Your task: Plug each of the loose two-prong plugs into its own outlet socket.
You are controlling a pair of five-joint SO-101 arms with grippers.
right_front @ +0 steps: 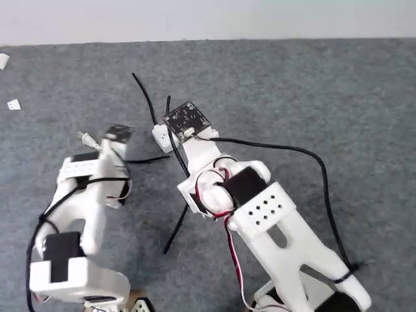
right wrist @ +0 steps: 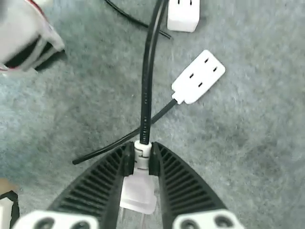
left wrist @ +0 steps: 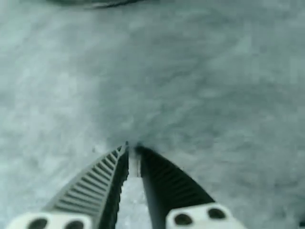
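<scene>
My right gripper (right wrist: pixel 141 145) is shut on a white two-prong plug (right wrist: pixel 138 191), whose black cable (right wrist: pixel 147 71) runs away from the fingers. Beyond it on the grey carpet lie a white outlet socket (right wrist: pixel 199 76) and a second one (right wrist: pixel 183 14). In the high view the right gripper (right_front: pixel 187 123) hangs beside a white outlet (right_front: pixel 160 136). My left gripper (right_front: pixel 109 140) is at the left, with a white plug (right_front: pixel 86 138) on the carpet just beyond it, prongs pointing left. In the left wrist view its fingers (left wrist: pixel 107 176) stand nearly together over the carpet, with a pale sliver between them.
Black cables (right_front: pixel 312 162) cross the carpet between and around the arms. Two small white scraps (right_front: pixel 13 104) lie at the far left. Part of the other arm (right wrist: pixel 24 38) shows close by in the right wrist view.
</scene>
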